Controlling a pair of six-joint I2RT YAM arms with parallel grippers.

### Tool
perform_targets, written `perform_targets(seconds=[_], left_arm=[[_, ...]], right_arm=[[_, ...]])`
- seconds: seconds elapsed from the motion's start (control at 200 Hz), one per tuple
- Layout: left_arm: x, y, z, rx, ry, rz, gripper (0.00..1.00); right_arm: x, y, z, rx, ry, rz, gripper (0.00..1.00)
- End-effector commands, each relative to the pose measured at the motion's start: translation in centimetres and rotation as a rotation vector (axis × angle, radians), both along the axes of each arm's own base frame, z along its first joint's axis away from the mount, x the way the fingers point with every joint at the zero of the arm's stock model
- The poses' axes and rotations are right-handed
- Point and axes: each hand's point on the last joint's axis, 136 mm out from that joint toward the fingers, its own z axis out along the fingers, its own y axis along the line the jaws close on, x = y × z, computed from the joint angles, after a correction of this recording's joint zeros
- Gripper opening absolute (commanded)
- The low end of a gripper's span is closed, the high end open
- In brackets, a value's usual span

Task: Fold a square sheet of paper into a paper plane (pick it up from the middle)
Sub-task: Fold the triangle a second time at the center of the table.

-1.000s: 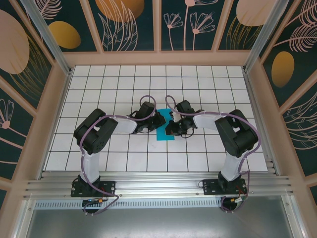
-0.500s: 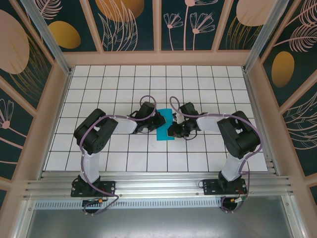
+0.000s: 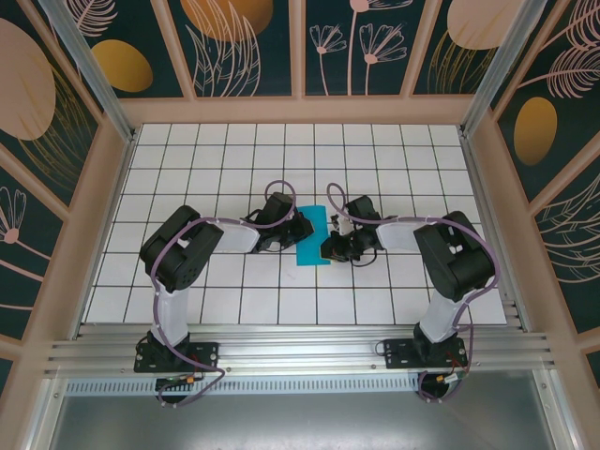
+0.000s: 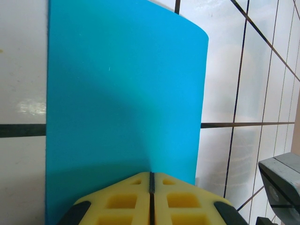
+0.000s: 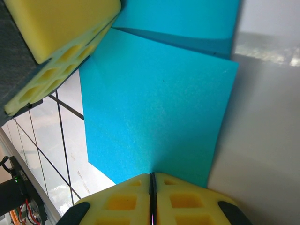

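Two pincers are pressed shut against the same sheet of paper (image 4: 122, 93). The left pincer (image 4: 151, 182) has its yellow pads (image 4: 122, 202) pressed flat together. The teal-blue sheet lies under the seam between them, and a faint crease runs up the paper from that seam. The right pincer (image 5: 152, 183) is shut the same way against the sheet. From its wrist camera the paper shows two layers, one flap over the other with a shadowed line between. The left pincer's pads sit at the far corner of that view, against the sheet.

Seen from above, the paper is a narrow upright shape, slightly tilted, near the middle of the table (image 3: 234, 159), which is white tile with a dark grid. Dark walls (image 3: 244, 47) painted with flowers and leaves stand around it.
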Motion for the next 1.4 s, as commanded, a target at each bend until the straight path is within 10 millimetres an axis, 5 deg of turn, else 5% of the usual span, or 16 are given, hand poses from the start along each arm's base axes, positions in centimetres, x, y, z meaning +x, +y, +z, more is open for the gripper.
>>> perform_targets(seconds=[0.0,0.305,0.535,0.781,0.996,1.191,1.396], left_arm=[[-2.9,3.8,-5.5,0.199,0.143,0.019,0.11],[-2.9,3.7,-5.5,0.198,0.142,0.017,0.11],[-2.9,3.9,-5.6,0.204,0.143,0.017,0.11],[-2.9,3.7,-5.6,0.203,0.145,0.014,0.11],[-2.9,3.8,-5.5,0.208,0.143,0.013,0.11],[-3.0,3.8,-5.7,0.206,0.147,0.010,0.11],[-2.9,3.7,-5.7,0.206,0.146,0.007,0.11]], right_arm=[[-2.7,-2.1,-1.5,-0.084,0.107,-0.027,0.11],[-3.8,-3.1,-3.0,-0.080,0.152,-0.054,0.10],[-3.2,-2.4,-0.6,-0.027,0.102,-0.046,0.10],[-4.4,-4.1,-4.1,-0.107,0.169,-0.081,0.10],[-4.2,-4.0,-2.1,-0.041,0.129,-0.093,0.09],[-5.1,-4.8,-4.5,-0.082,0.189,-0.107,0.09],[-4.3,-4.9,-2.6,-0.091,0.146,-0.109,0.09]])
